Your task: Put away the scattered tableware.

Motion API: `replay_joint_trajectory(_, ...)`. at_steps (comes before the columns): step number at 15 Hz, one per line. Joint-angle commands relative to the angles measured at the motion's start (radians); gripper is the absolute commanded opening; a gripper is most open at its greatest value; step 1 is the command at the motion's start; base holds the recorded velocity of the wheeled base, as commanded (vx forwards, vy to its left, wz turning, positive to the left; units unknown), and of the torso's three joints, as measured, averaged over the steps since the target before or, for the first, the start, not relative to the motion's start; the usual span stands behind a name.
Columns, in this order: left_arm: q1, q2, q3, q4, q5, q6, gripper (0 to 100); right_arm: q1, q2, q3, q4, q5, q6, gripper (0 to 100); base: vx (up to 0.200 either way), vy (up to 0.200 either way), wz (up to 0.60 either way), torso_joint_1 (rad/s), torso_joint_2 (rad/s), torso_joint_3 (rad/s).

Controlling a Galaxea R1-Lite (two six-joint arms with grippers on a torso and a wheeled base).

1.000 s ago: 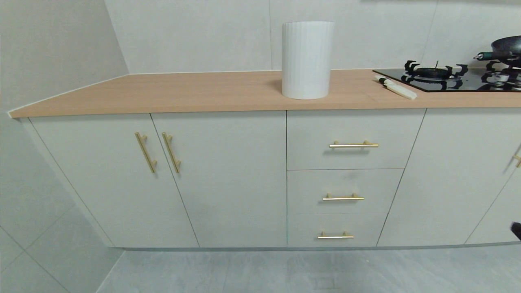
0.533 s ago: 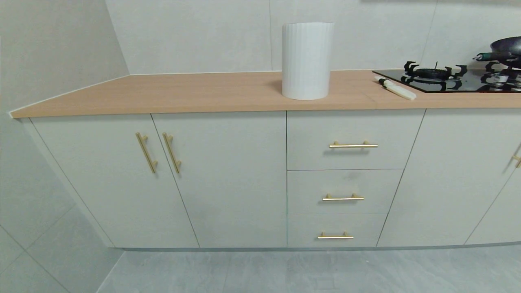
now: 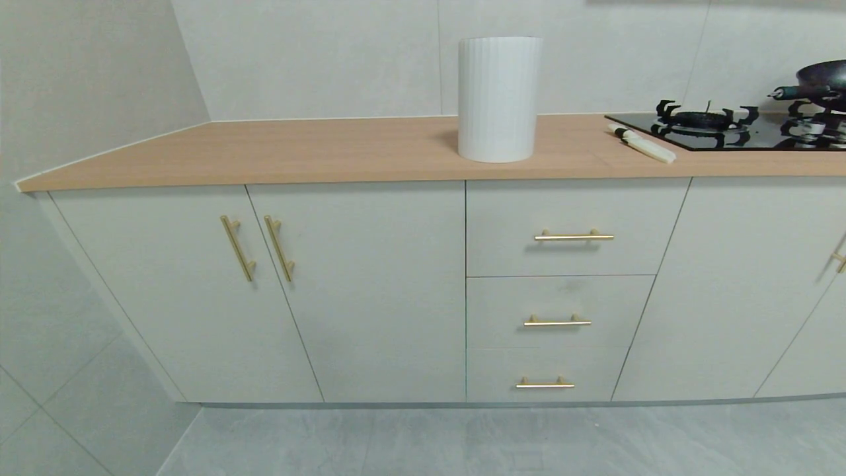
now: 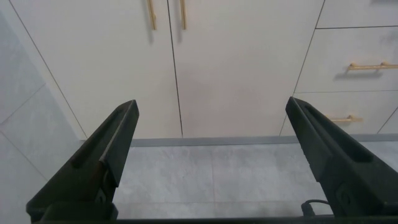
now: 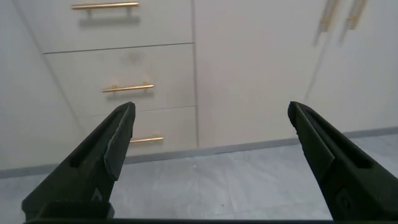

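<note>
Toward the upper right of the head view, a slim cream utensil [image 3: 642,144] with a dark band near one end lies flat on the wooden surface [image 3: 297,149], just beside the black hob [image 3: 759,136] and right of the ribbed white cylinder [image 3: 497,99]. Its long axis runs diagonally, banded end at upper left, plain end at lower right. Left pincer [image 4: 210,106] and right pincer [image 5: 210,107] both hang spread wide, low before the cabinet fronts [image 3: 370,284]
</note>
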Motion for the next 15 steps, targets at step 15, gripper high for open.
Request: replay_joint_trajectory(15, 0.0, 0.0, 0.0, 0.0, 0.0, -0.002, 100, 0.001, 0.0, 0.002, 0.041, 0.119, 0.007, 100, 0.053, 0.0, 0.0, 0.001, 0.0, 0.001)
